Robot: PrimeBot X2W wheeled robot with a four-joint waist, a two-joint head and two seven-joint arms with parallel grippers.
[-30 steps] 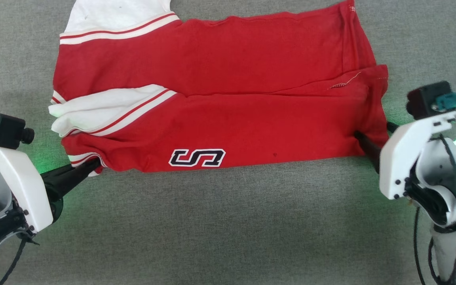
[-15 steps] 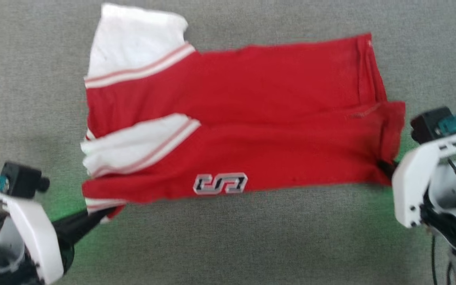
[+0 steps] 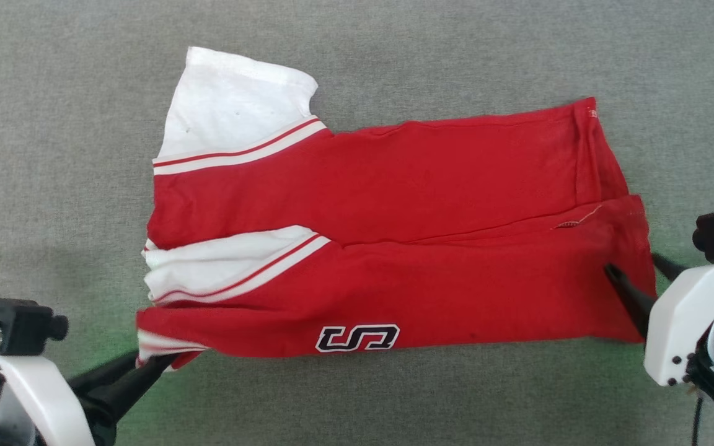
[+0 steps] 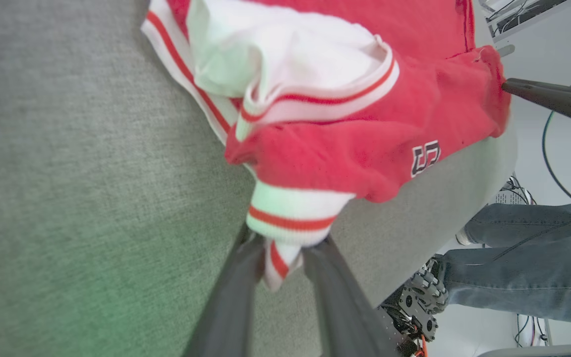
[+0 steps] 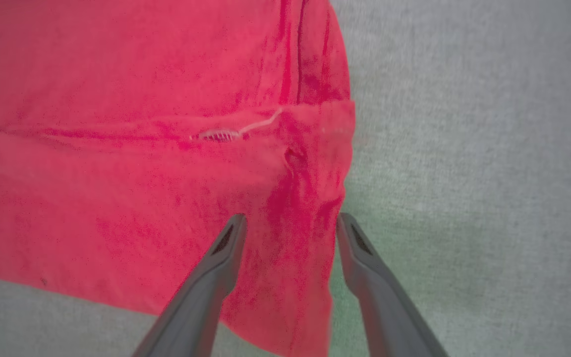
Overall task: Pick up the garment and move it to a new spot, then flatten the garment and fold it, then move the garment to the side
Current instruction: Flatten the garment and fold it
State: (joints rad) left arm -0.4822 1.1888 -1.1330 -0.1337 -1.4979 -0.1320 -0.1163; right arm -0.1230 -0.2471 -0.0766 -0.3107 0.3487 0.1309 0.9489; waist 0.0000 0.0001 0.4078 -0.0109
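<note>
T-shirt long axis runs L-R: left gripper clamped on striped trim one end, right gripper jaws apart, straddling hem opposite.

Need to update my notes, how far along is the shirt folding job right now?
Done: the garment lies folded lengthwise on the grey surface. In hand: left pincer clamps the striped corner; right pincer straddles the hem, jaws apart. Left: likely further folding and moving it aside.

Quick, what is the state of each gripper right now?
Left gripper: closed, pinching the garment by its striped trim.
Right gripper: open, straddling the garment's red hem.
</note>
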